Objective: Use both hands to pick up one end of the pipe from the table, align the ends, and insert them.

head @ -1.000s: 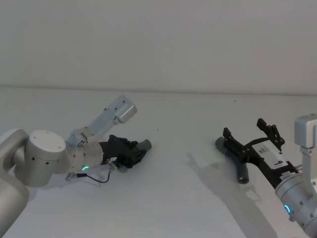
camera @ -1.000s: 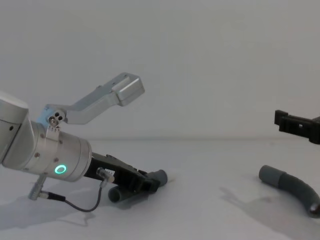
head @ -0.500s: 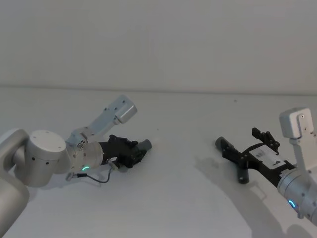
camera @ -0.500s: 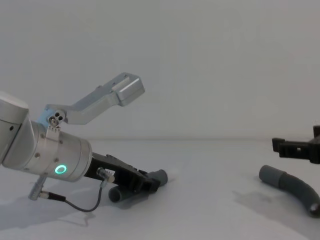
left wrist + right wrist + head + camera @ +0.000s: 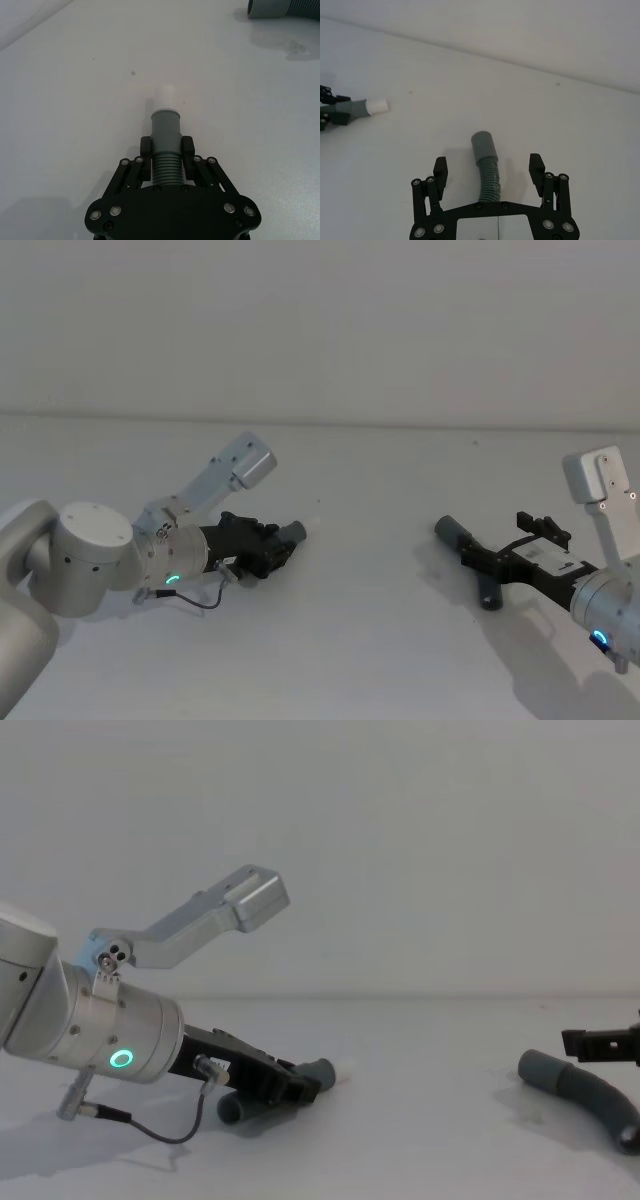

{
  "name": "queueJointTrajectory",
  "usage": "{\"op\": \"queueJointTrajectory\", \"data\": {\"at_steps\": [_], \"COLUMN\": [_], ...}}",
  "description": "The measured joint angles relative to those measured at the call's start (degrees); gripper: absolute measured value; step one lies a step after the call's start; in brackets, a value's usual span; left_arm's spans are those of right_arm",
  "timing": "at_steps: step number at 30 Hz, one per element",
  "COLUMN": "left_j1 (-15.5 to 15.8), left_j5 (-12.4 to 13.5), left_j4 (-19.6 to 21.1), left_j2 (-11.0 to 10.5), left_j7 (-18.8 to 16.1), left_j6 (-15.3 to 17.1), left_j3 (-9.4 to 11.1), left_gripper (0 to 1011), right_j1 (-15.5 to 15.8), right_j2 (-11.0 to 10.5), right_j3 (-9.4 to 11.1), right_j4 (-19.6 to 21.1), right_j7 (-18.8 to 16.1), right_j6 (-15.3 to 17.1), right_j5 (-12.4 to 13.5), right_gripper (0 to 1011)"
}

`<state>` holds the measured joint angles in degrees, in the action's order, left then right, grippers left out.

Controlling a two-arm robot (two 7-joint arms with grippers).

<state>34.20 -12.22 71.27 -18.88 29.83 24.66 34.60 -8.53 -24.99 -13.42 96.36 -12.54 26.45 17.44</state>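
Note:
On the left of the table [image 5: 380,650] my left gripper [image 5: 281,548] lies low, shut on the ribbed part of one pipe piece [image 5: 165,131] just behind its smooth grey cuff. A white stub [image 5: 164,96] sticks out of that end. The other pipe piece [image 5: 488,172] lies curved on the right, its grey cuff [image 5: 545,1070] pointing toward the left piece. My right gripper [image 5: 488,164] is open and low, one finger on each side of this piece just behind the cuff, not touching it. One of its fingers [image 5: 600,1044] shows beside the cuff in the chest view.
A thin black cable [image 5: 150,1128] loops from my left wrist onto the table. A plain wall [image 5: 320,330] rises behind the table's far edge. Bare table surface separates the two pipe pieces.
My right gripper has come down and drawn in over the right pipe piece, still open. The left gripper and its piece have not moved.

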Motion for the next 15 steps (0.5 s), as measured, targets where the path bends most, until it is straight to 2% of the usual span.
{"op": "queueJointTrajectory", "data": {"at_steps": [7,15], "left_j1": [0.0,0.0], "left_j5": [0.0,0.0], "left_j4": [0.0,0.0], "left_j2": [0.0,0.0], "left_j7": [0.0,0.0], "left_j6": [0.0,0.0], "left_j3": [0.0,0.0], "left_gripper": [347,347], "right_j1": [-1.9,-4.1], "right_j2": [-0.6,-1.1], "right_j3": [-0.4,-2.0], "right_j4": [-1.6,-3.8], "right_j7": [-1.5,-3.4], "right_j6": [2.5,3.9], "right_j5": [-0.1,-1.0], "right_gripper": [1001,1001]}}
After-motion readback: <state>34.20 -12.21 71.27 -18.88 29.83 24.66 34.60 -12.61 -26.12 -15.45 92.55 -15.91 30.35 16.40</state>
